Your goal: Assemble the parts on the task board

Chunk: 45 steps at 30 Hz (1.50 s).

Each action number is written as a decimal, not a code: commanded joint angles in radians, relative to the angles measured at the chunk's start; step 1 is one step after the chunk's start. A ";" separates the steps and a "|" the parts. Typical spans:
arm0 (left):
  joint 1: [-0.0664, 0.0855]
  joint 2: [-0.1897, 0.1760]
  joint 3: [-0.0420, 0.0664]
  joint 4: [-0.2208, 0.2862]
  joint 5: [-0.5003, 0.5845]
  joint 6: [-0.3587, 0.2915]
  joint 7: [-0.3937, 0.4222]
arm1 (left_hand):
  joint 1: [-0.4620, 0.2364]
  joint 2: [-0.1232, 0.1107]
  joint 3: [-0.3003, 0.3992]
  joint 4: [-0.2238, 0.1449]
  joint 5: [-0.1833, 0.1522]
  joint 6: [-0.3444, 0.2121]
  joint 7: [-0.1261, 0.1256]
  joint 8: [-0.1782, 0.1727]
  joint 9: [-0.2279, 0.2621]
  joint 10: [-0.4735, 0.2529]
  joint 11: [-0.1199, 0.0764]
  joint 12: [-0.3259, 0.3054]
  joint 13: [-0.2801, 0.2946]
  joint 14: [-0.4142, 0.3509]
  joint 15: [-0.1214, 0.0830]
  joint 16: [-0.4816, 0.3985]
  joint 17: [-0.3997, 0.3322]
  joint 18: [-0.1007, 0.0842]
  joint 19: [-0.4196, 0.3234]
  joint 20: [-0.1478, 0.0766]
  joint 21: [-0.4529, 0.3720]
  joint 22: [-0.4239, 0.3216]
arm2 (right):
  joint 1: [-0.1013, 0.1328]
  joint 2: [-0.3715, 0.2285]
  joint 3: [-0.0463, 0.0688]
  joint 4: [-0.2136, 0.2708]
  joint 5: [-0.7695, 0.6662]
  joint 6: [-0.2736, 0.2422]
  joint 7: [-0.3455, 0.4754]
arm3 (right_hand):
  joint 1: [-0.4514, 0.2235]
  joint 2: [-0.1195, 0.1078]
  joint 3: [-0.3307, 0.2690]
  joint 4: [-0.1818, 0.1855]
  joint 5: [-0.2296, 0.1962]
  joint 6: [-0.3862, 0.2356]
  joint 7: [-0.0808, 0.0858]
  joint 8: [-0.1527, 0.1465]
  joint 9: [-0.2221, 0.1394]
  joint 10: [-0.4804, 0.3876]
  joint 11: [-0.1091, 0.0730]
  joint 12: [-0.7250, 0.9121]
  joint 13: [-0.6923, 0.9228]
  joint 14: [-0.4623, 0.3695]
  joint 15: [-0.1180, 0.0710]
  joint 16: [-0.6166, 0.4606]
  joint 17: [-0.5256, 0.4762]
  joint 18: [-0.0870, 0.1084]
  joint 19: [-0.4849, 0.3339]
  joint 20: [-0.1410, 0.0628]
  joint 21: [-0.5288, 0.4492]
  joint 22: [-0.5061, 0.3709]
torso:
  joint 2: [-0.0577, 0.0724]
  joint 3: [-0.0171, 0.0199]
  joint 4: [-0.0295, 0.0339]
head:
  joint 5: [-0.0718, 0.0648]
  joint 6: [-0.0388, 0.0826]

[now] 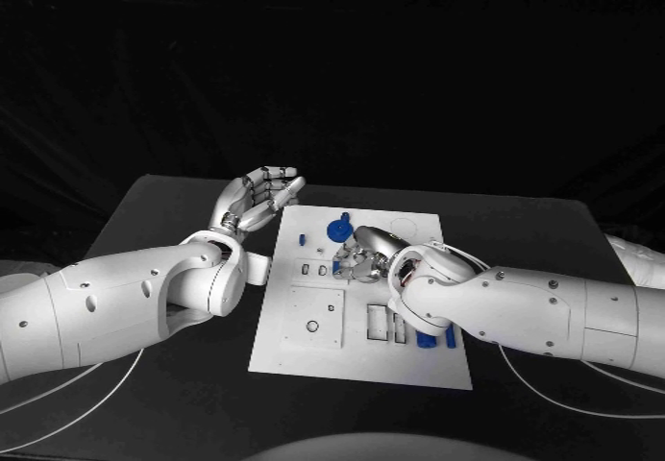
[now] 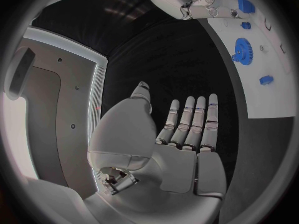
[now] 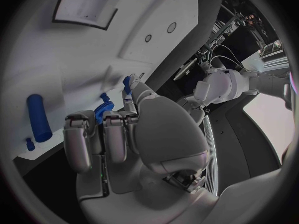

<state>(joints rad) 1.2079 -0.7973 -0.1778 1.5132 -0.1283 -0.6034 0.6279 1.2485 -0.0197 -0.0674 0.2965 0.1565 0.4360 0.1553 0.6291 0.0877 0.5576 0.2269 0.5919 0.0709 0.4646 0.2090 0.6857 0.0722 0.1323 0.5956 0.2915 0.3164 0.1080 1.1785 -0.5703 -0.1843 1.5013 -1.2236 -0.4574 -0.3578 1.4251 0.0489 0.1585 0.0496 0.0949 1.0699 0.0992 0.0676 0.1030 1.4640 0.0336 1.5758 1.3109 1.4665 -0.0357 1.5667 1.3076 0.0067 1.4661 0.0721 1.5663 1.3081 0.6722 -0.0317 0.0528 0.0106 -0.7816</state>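
Resting over the middle of the task board (image 1: 298, 331), the right hand (image 1: 363, 257) is reaching in from the robot's right side with its fingers curled down toward the plate; in the right wrist view the right hand's fingers (image 3: 115, 134) are bent inward and a small blue part (image 3: 104, 106) is showing just at their tips, but whether it is pinched or only touched I cannot tell. A second small blue piece (image 3: 127, 82) is standing just beyond the thumb on the board. A long blue cylinder (image 3: 39, 117) is lying flat on the white plate beside the curled fingers, with a tiny blue peg (image 3: 30, 145) near its end. The left hand (image 1: 257, 200) is hovering off the board's far left corner, above the black table (image 1: 153, 216), holding nothing, its fingers loosely bent and close together; the left wrist view is showing the left hand's palm flat and the fingers (image 2: 193, 119) side by side. On the board, a blue gear (image 1: 338, 231) is sitting near the far edge just beyond the right hand, and it is also appearing in the left wrist view as a toothed blue disc (image 2: 243, 50) with a small blue block (image 2: 266, 79) near it. Blue parts (image 1: 436, 338) are lying by the rectangular slots toward the board's near right side, partly under the right forearm
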 commanded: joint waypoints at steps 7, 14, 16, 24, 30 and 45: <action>0.001 -0.001 0.001 0.006 -0.006 0.011 0.014 | -0.002 0.008 0.002 -0.005 0.007 0.004 0.117 -0.006 -0.001 -0.002 0.001 -0.003 -0.001 -0.005 0.003 -0.002 -0.001 0.014 -0.006 -0.002 -0.002 -0.001 | -0.001 0.005 0.000 -0.008 -0.012 0.006 -0.004 | -0.012 0.001 -0.005 -0.001 0.006 -0.005 0.005 0.001 0.000 0.107 0.008 -0.005 0.260 0.104 0.005 0.004 0.263 -0.007 0.105 0.004 0.004 0.263 | 0.001 0.0004 0.0003 | -0.002 0.001; 0.001 -0.004 0.001 0.009 -0.006 0.009 0.014 | -0.001 0.009 0.002 -0.005 0.007 0.004 0.117 -0.006 -0.001 -0.002 0.001 -0.003 -0.001 -0.005 0.003 -0.002 -0.001 0.014 -0.006 -0.002 -0.002 -0.001 | -0.001 0.010 0.000 -0.011 -0.008 0.012 -0.005 | -0.013 0.001 -0.006 0.000 0.006 -0.007 0.006 -0.001 -0.001 0.107 0.009 -0.005 0.260 0.104 0.006 0.004 0.263 -0.007 0.105 0.005 0.004 0.263 | 0.000 -0.0002 0.0005 | -0.002 -0.004; 0.001 -0.004 0.001 0.009 -0.006 0.008 0.014 | -0.001 0.009 0.002 -0.005 0.007 0.004 0.117 -0.006 -0.001 -0.002 0.001 -0.003 -0.001 -0.005 0.003 -0.002 -0.001 0.014 -0.006 -0.002 -0.002 -0.001 | -0.001 0.013 0.000 -0.013 -0.007 0.013 -0.005 | -0.013 0.001 -0.006 0.000 0.006 -0.007 0.006 -0.001 -0.001 0.107 0.009 -0.005 0.260 0.104 0.006 0.004 0.263 -0.007 0.105 0.005 0.004 0.263 | 0.000 -0.0003 -0.0006 | -0.002 -0.005; 0.001 -0.006 0.001 0.012 -0.006 0.008 0.013 | -0.001 0.009 0.002 -0.005 0.007 0.004 0.117 -0.006 -0.001 -0.002 0.001 -0.003 -0.001 -0.005 0.003 -0.002 -0.001 0.014 -0.006 -0.002 -0.002 -0.001 | -0.002 0.023 0.000 -0.027 -0.005 0.011 -0.002 | -0.014 0.001 -0.006 0.000 0.006 -0.008 0.006 -0.002 -0.001 0.107 0.009 -0.005 0.260 0.104 0.006 0.004 0.263 -0.007 0.105 0.006 0.004 0.263 | 0.000 0.0003 0.0000 | 0.000 -0.005; 0.001 -0.008 0.001 0.014 -0.006 0.008 0.013 | -0.001 0.009 0.002 -0.005 0.007 0.004 0.117 -0.006 -0.001 -0.002 0.001 -0.003 -0.001 -0.005 0.003 -0.002 -0.001 0.014 -0.006 -0.002 -0.002 -0.001 | -0.005 0.032 0.000 -0.034 -0.004 0.012 -0.005 | -0.016 0.001 -0.007 0.001 0.006 -0.010 0.007 -0.002 -0.002 0.107 0.010 -0.005 0.260 0.104 0.006 0.004 0.263 -0.007 0.105 0.006 0.004 0.263 | 0.001 0.0000 -0.0001 | 0.001 -0.004; 0.001 -0.010 0.001 0.013 -0.006 0.010 0.010 | -0.001 0.009 0.002 -0.005 0.007 0.004 0.117 -0.006 -0.001 -0.002 0.001 -0.003 -0.001 -0.005 0.003 -0.002 -0.001 0.014 -0.006 -0.002 -0.002 -0.001 | -0.009 0.034 0.000 -0.032 -0.001 0.026 -0.001 | -0.022 -0.011 -0.014 -0.001 0.004 -0.019 0.009 -0.005 -0.007 0.107 0.012 -0.005 0.260 0.104 0.009 0.004 0.263 -0.007 0.105 0.010 0.004 0.263 | 0.000 0.0005 -0.0010 | -0.002 -0.008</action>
<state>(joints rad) 1.2081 -0.8083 -0.1777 1.5243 -0.1285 -0.6041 0.6282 1.2485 -0.0198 -0.0674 0.2965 0.1603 0.4360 0.1553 0.6291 0.0877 0.5576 0.2269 0.5919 0.0709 0.4646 0.2090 0.6857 0.0722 0.1323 0.5956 0.2914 0.3164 0.1082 1.1703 -0.5381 -0.1846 1.4687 -1.2211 -0.4493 -0.3595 1.4107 0.0415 0.1516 0.0483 0.0987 1.0555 0.1096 0.0653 0.0977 1.4657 0.0389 1.5770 1.3097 1.4665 -0.0358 1.5667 1.3073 0.0067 1.4661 0.0725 1.5663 1.3075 0.6727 -0.0314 0.0513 0.0099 -0.7888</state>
